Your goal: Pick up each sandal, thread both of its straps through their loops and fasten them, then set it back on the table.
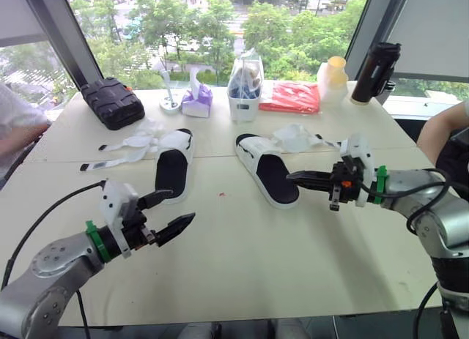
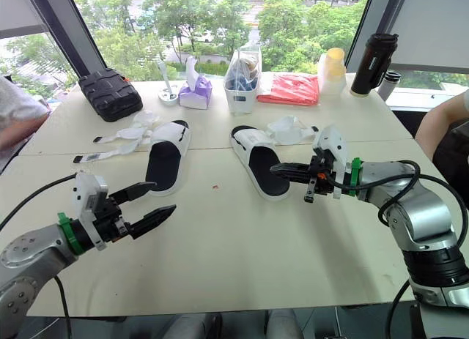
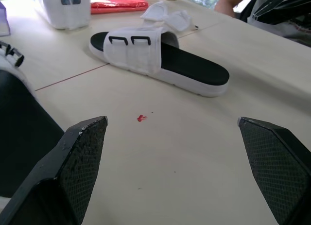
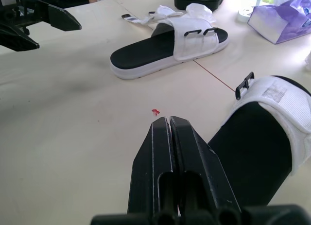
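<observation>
On the pale, smooth counter (image 1: 242, 266) lie two sandals with white soles and matte black footbeds. The left sandal (image 1: 174, 170) has two black rectangular loops on its white band, and its straps (image 1: 135, 145) trail loose beside it. The right sandal (image 1: 267, 170) shows the same loops, a greyish rough patch (image 4: 274, 91) on its band and white straps (image 1: 297, 138) lying undone. The left claw (image 1: 181, 206) hangs released near the left sandal, its wedge-shaped pads (image 3: 80, 162) cross-hatched. The right claw (image 1: 291, 176) is clenched on nothing, just beside the right sandal's footbed. A red speck (image 3: 141, 118) marks the counter. A ribbed black case (image 1: 111, 101) sits behind.
</observation>
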